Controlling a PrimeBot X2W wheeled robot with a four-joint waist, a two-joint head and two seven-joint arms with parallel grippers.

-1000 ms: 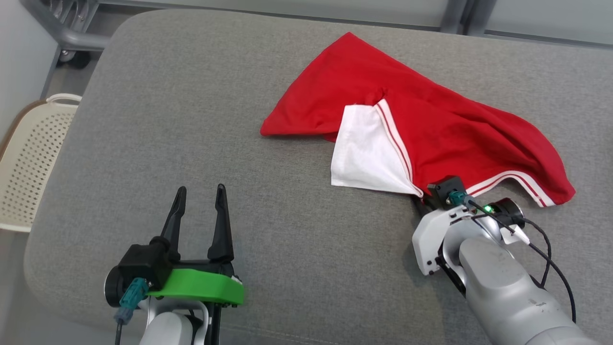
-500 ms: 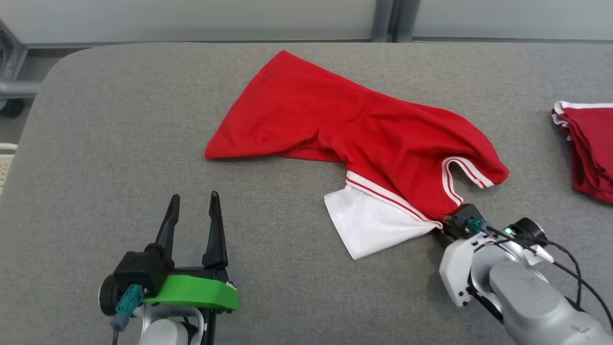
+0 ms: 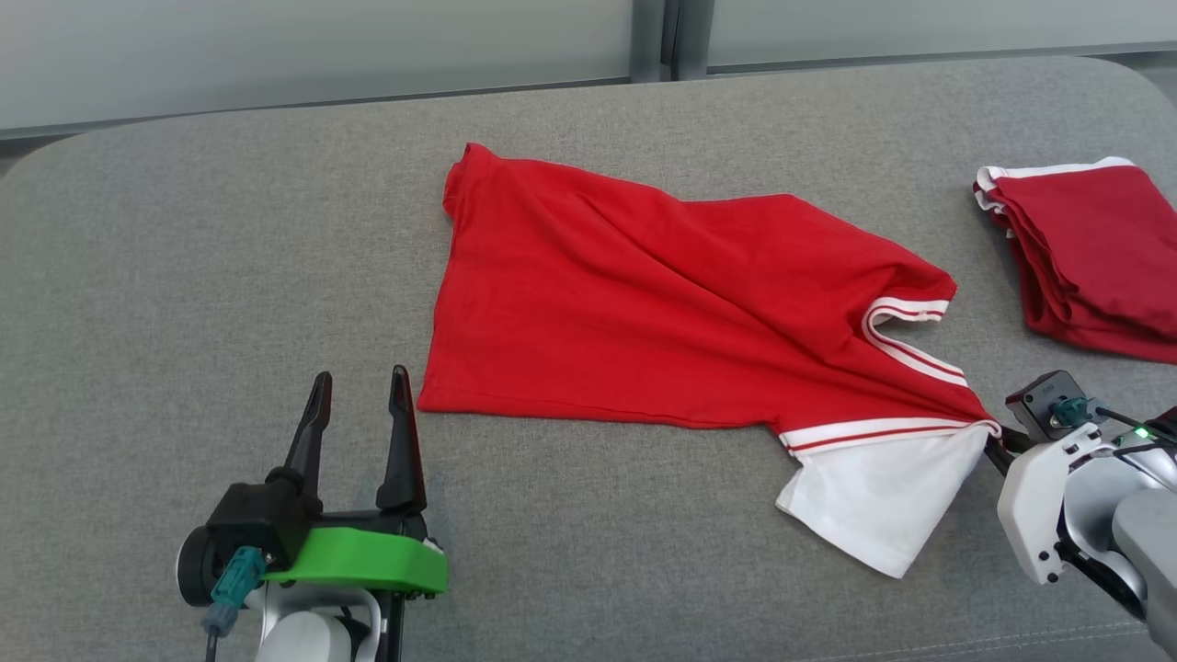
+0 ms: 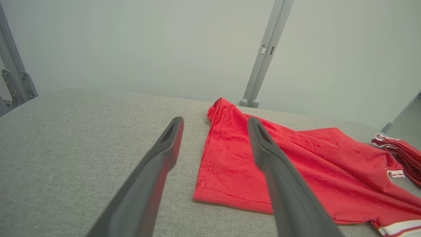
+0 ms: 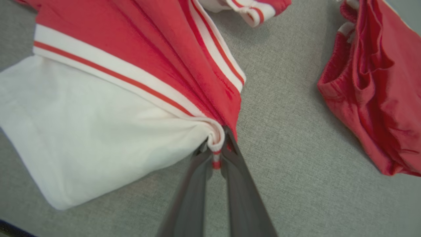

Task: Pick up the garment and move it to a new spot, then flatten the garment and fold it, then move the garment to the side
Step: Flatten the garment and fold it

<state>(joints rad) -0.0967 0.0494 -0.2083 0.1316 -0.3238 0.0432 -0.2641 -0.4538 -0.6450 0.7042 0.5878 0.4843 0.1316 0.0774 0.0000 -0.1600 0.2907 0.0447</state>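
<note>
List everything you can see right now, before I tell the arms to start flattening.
garment: one, red with a white sleeve and striped trim, spread mid-surface, wrinkled
folded pile: one, darker red with white trim, far right of the surface, apart from the garment
padded surface: one, grey, under everything
frame post: one, grey, behind the far edge
left gripper: one, dark fingers, open and empty, near the garment's lower left corner
right gripper: one, dark fingers, shut on the garment at the sleeve seam
</note>
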